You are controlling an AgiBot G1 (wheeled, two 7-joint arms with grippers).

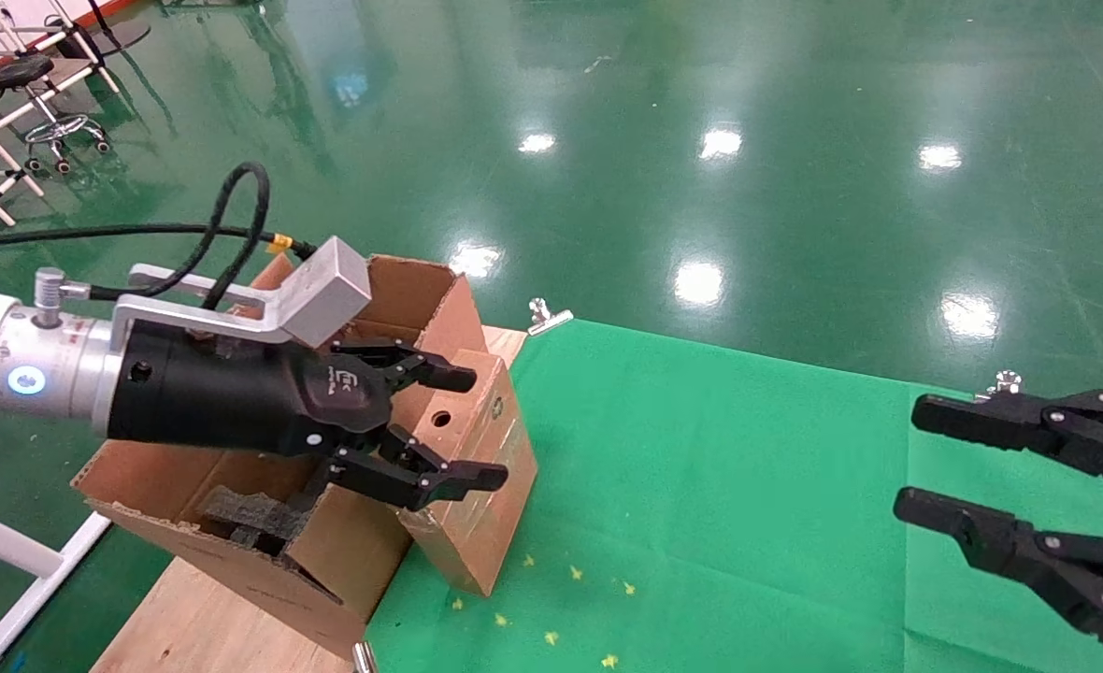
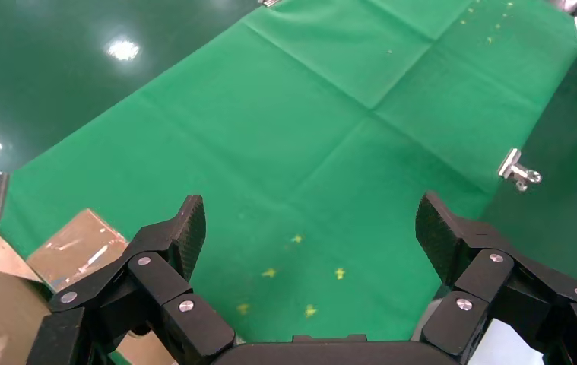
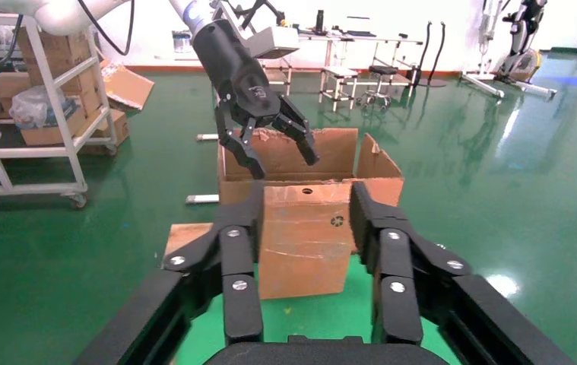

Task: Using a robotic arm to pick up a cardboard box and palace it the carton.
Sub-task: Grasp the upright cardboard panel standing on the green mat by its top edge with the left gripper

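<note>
Cardboard box (image 1: pixel 477 467), brown, taped, leans vs corrugated carton (image 1: pixel 234 523); left tool (image 1: pixel 463 430) above, fingers apart; right tool (image 1: pixel 907 458) apart, closing.

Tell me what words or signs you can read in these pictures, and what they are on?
No word here reads clearly.
White logo on the left tool body: too small to read.
Round recycling-style mark on the cardboard box: a sign, no letters legible.
Round blue light on the robotic arm wrist: a symbol, no text.
The carton and the right tool: no writing visible.
</note>
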